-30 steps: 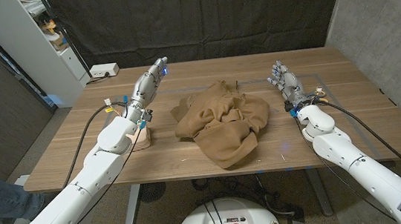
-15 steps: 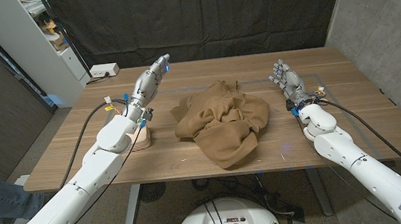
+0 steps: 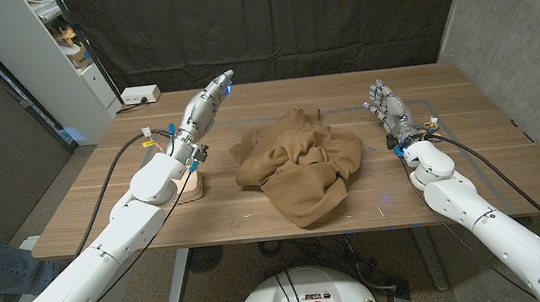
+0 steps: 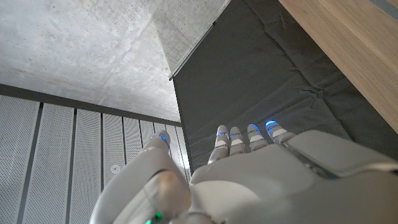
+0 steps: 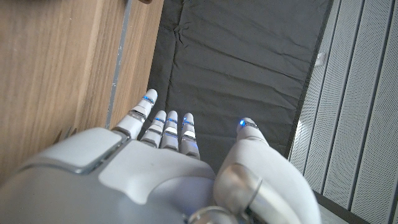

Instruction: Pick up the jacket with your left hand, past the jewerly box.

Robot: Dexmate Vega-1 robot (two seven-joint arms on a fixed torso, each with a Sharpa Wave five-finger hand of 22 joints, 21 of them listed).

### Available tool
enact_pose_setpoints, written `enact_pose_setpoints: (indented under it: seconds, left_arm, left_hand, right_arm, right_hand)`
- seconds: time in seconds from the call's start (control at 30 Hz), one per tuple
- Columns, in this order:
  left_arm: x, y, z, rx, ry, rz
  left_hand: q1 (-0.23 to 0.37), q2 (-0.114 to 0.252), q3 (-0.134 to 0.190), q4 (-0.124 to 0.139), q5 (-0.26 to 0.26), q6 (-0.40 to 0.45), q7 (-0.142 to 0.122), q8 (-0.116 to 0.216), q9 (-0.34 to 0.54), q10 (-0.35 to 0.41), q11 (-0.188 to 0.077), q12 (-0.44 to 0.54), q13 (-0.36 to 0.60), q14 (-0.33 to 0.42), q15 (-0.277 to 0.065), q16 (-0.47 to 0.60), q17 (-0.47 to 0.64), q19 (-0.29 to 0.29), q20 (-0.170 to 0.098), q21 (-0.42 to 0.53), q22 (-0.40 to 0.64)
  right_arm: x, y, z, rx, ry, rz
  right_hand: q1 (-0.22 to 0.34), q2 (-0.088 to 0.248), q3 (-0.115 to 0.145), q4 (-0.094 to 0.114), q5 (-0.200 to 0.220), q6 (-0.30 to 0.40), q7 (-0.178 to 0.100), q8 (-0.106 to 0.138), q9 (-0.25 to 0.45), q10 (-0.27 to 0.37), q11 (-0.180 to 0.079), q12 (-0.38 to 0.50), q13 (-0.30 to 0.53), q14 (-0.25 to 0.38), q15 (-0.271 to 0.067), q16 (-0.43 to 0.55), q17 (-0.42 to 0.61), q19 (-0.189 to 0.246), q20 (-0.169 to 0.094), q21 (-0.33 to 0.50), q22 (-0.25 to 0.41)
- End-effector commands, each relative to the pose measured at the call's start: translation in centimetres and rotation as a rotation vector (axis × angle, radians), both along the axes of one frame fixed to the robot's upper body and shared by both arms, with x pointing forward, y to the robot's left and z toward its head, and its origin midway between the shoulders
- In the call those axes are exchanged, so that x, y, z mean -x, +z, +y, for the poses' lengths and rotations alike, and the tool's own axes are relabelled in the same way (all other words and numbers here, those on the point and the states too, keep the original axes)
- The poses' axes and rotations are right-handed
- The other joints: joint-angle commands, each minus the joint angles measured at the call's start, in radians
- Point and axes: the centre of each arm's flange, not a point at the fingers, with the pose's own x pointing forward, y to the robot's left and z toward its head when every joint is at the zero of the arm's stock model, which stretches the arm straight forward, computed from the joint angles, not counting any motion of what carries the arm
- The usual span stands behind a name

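1. Across the wooden table (image 3: 105, 204), the brown jacket (image 3: 297, 163) lay crumpled at the middle, untouched and well clear of both hands.
2. Above the table's left part the left hand (image 3: 207, 102) hung raised with nothing in it — fingers straight and close together, as the left wrist view (image 4: 249, 155) also showed. The step in hand looked like the approach: the arm was crossing above the jewelry box (image 3: 189, 184), a small pinkish thing half hidden under the forearm, and the jacket was not yet reached.
3. Next, I judged, the hand would have to swing toward the jacket, come down and spread its fingers to gather a fold.
4. At the table's right side the right hand (image 3: 386, 109) stood with fingers extended and slightly apart, holding nothing.
5. Against the frame a second before, the left hand had edged a little farther back and toward the middle — the jacket, box and right hand lay as they had.
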Motion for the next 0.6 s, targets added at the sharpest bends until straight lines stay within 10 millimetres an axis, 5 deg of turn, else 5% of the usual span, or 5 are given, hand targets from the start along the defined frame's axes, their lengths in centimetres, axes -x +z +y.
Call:
enact_pose_setpoints:
  seconds: [0.03, 0.6]
  left_arm:
    - [1.0, 0.3, -0.7, -0.049, 0.021, -0.027]
    - [2.0, 0.4, -1.9, -0.103, 0.034, -0.065]
  left_hand:
    - [0.015, 0.0, 0.004, -0.005, -0.001, 0.005, 0.004, 0.002, 0.005, -0.004, 0.004, 0.005, 0.0, 0.0, 0.002, 0.001, 0.004, -0.009, 0.004, 0.002, 0.001]
    - [0.021, 0.003, 0.005, -0.012, -0.003, 0.003, 0.003, 0.0, 0.005, -0.005, 0.002, 0.004, -0.004, -0.004, 0.0, -0.001, 0.004, -0.019, 0.001, 0.0, 0.001]
  right_arm:
    - [-0.1, 0.2, -0.1, -0.006, 0.002, 0.0]
    - [0.0, 0.0, -0.5, -0.02, -0.003, -0.005]
  right_hand:
    - [-0.002, 0.006, 0.0, -0.004, 0.0, 0.004, -0.005, 0.002, -0.001, 0.01, 0.002, 0.005, 0.001, 0.007, -0.003, -0.004, -0.001, 0.0, 0.002, -0.002, 0.006]
    - [-0.004, 0.008, -0.001, -0.006, 0.001, 0.007, -0.007, 0.001, -0.003, 0.013, 0.003, 0.004, -0.004, 0.006, -0.008, -0.005, -0.007, -0.003, -0.003, -0.006, 0.006]
